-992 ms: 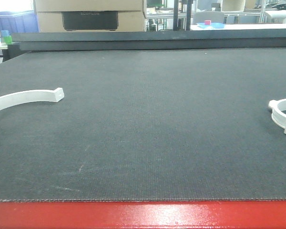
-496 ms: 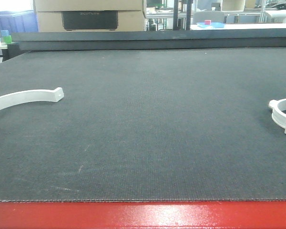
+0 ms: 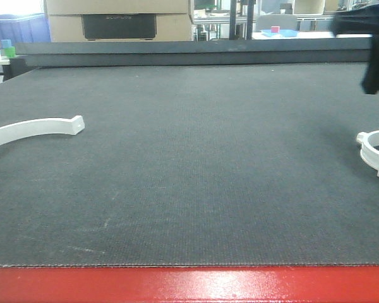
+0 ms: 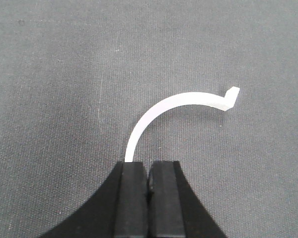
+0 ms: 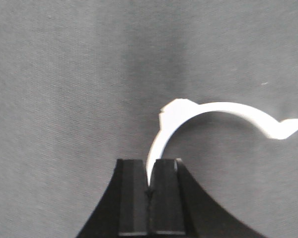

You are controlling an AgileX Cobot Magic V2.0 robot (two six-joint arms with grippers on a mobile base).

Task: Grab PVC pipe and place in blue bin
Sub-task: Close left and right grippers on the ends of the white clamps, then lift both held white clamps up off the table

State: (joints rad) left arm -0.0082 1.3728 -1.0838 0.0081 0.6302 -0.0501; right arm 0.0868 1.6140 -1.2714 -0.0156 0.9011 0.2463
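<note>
Two white curved PVC pipe pieces lie on the dark mat: one at the left edge (image 3: 35, 129) and one at the right edge (image 3: 374, 148). In the left wrist view my left gripper (image 4: 148, 166) is shut and empty, hanging above the left piece (image 4: 174, 104), whose near end runs under the left finger. My right gripper (image 5: 149, 163) is also shut and empty, above the right piece (image 5: 223, 111). In the front view the right arm (image 3: 372, 50) is a dark blur at the upper right, well above that piece. A blue bin (image 3: 16, 28) stands beyond the table's far left corner.
The dark mat (image 3: 196, 158) covers the table, with a red front edge (image 3: 189, 284). Behind it are a raised dark rail (image 3: 189, 50), cardboard boxes (image 3: 120, 19), and a small blue tray with a red block (image 3: 278, 31).
The right arm has come into the front view at the upper right, where nothing showed before. Both white pieces lie where they were.
</note>
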